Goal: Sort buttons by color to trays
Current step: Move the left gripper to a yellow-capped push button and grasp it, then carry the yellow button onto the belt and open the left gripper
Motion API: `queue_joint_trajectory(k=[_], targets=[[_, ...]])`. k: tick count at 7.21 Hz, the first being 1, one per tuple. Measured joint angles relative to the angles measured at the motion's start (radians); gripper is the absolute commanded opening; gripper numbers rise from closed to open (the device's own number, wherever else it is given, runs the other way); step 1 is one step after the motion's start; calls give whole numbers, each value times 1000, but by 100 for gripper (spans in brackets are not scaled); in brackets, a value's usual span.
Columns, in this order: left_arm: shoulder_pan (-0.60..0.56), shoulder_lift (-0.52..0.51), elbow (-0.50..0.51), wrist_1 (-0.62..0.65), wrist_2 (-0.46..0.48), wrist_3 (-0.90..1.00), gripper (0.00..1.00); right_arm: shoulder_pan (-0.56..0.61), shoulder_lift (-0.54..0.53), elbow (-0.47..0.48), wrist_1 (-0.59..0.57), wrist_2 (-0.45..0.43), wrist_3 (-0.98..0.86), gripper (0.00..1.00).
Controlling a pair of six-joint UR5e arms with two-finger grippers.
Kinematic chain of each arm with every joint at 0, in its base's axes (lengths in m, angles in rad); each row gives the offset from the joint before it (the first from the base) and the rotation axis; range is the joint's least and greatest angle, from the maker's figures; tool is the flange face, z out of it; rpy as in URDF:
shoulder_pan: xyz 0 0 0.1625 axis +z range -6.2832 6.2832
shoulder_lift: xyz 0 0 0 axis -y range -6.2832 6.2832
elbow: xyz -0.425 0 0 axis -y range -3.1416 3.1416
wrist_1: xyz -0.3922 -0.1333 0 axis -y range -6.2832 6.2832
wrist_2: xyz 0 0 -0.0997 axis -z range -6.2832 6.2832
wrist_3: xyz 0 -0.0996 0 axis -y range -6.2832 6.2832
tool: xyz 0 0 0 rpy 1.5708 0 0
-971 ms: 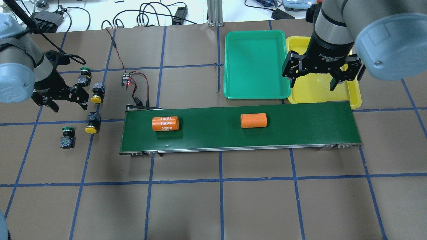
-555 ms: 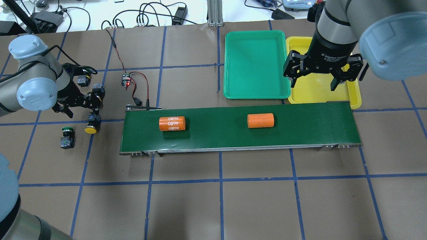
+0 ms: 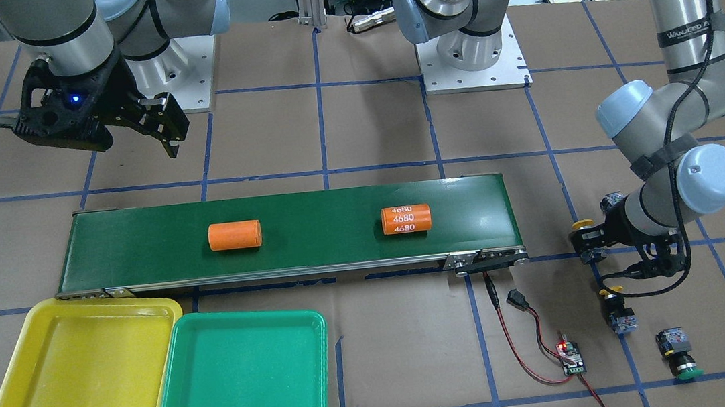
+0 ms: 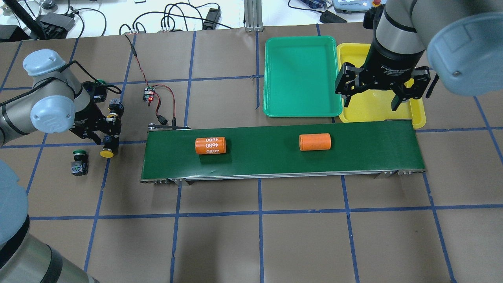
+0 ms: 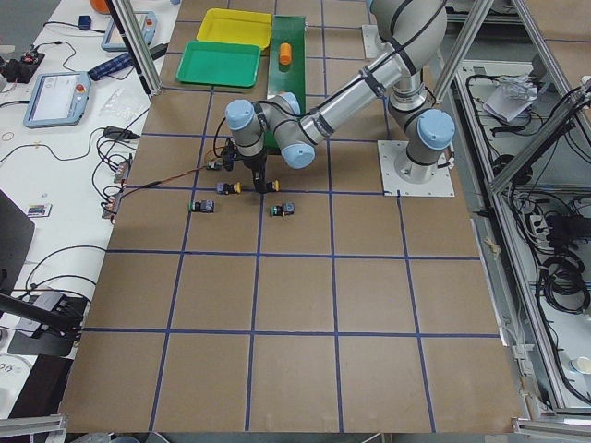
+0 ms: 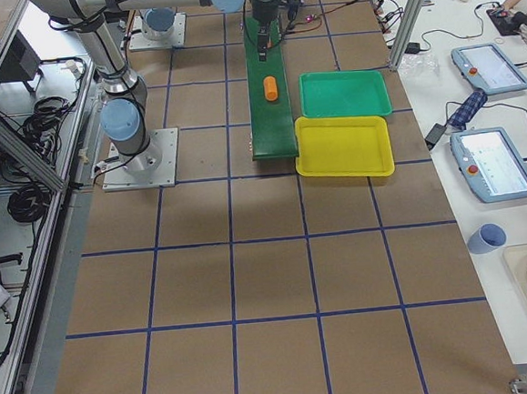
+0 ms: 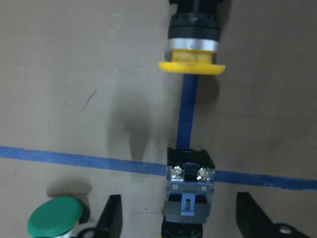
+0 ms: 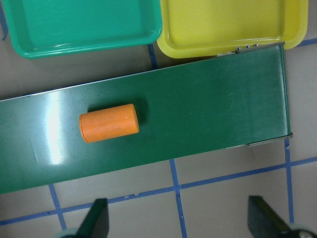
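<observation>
The left gripper (image 7: 179,206) hangs released over the bench (image 4: 235,243), fingers (image 7: 111,218) spread either side of one yellow button (image 7: 190,184) (its cap hidden in the wrist view), neither touching it. The second yellow button (image 7: 192,49) lies just ahead, a green button (image 7: 53,223) to its left. The right gripper (image 4: 371,105), also spread wide, hovers over the belt.

Trays sit beside the belt (image 6: 272,128)!
Yellow tray (image 6: 343,145) nearer, green tray (image 6: 345,94) just behind it, two orange cylinders (image 6: 270,88) lying on the belt.
</observation>
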Motion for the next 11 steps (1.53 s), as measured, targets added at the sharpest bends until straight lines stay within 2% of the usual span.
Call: queue_joint_trajectory(k=[2,4,6,9,11], targets=[[-5,29,11,-36,-19,-9,0,0,-6,1,21,-1,0,100],[-24,127,51,-163,-48,-12,0,0,-8,1,35,-2,0,100],[-91,212,100,-292,-75,-44,0,0,-8,1,37,-1,0,100],[-245,221,76,-318,-83,-127,0,2,-9,0,37,-4,-20,100],[-266,211,28,-293,-83,-125,0,8,-9,0,25,-4,-173,100]])
